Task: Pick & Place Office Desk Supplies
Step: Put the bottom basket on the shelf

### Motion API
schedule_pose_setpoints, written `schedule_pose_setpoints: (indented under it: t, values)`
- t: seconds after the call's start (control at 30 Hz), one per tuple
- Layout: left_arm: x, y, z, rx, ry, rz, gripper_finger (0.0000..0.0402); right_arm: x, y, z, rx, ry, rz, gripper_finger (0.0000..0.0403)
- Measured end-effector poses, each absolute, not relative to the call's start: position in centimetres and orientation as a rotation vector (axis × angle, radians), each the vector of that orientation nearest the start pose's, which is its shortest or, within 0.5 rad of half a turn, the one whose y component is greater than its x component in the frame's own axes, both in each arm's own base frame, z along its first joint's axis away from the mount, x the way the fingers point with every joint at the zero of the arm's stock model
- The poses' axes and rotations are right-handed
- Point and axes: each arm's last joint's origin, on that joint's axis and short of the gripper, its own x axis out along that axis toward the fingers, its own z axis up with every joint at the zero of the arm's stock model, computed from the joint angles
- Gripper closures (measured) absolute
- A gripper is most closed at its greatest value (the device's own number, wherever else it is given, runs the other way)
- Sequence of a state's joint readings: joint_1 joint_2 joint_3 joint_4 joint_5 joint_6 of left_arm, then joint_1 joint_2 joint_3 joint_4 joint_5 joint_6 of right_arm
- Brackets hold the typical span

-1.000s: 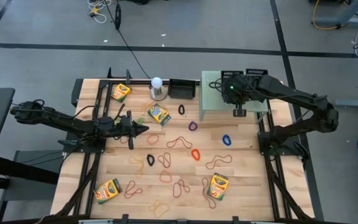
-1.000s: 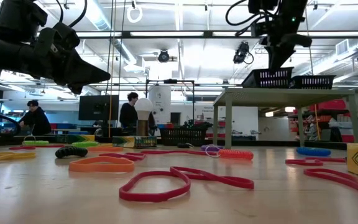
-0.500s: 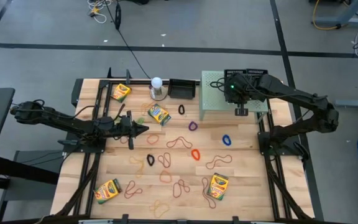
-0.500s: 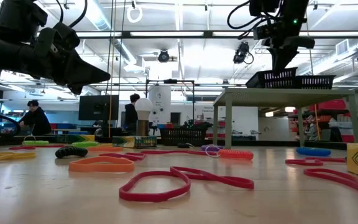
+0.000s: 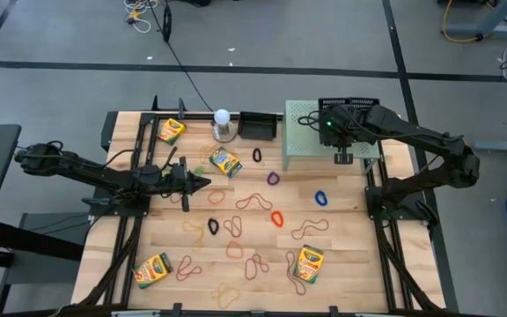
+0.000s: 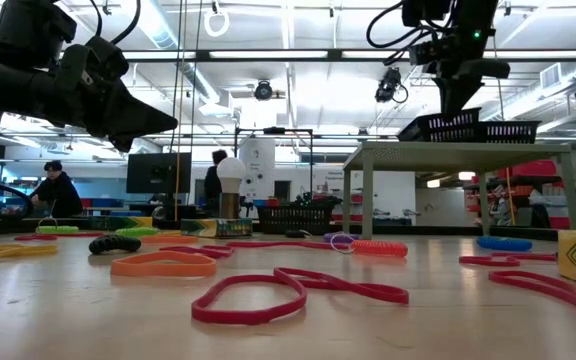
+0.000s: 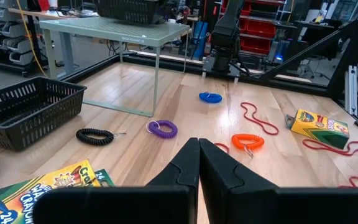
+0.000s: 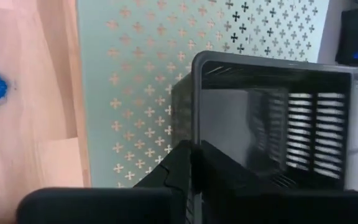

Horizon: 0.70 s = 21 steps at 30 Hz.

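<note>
Black mesh basket [image 5: 349, 107] sits tilted on the pale green mesh riser [image 5: 302, 132] at two o'clock, right pincer [image 8: 190, 163] clamped on its rim. Left pincer [image 5: 202, 183] hovers clenched at nine o'clock over the surface [image 5: 350, 255], beside a crayon box [image 5: 225, 162].

The pale green mesh riser [image 5: 311, 132] fills the far right corner of the table [image 5: 192, 273], its top partly taken by a black mesh basket [image 5: 346, 110] with the right gripper [image 5: 331, 119] at the basket's rim, but the left part of the top is still open. Under the riser, between its legs, the floor of the table looks open (seen from table height). Along the far edge stand a crayon box [image 5: 171, 130], the white ball on a metal base [image 5: 223, 123] and a second black basket [image 5: 257, 125], close together. The left gripper [image 5: 202, 183] hangs over the left middle. Rubber bands [image 5: 253, 201] lie flat and scattered; bare wood runs along the left side.
</note>
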<state>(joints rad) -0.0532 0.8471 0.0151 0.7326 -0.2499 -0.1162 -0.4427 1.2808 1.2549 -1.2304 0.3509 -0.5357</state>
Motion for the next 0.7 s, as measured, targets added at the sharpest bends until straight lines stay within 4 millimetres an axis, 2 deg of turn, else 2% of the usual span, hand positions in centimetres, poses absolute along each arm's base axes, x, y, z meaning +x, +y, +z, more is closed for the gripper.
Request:
schedule_pose_setpoints:
  t: [0.27, 0.53, 0.7]
  values:
    - [15.0, -0.1, 15.1, -0.101, 0.087, 0.202, 0.0391, 19.5, -10.4, 32.0, -0.384, 1.435, -0.338, 0.0312]
    - [15.0, -0.1, 15.1, -0.109, 0.091, 0.203, 0.0391, 19.7, -10.1, 32.2, -0.404, 1.429, -0.399, 0.0298]
    - [15.0, -0.1, 15.1, -0.18, 0.079, 0.21, 0.039, 19.4, -9.4, 33.4, -0.413, 1.316, -0.459, 0.029]
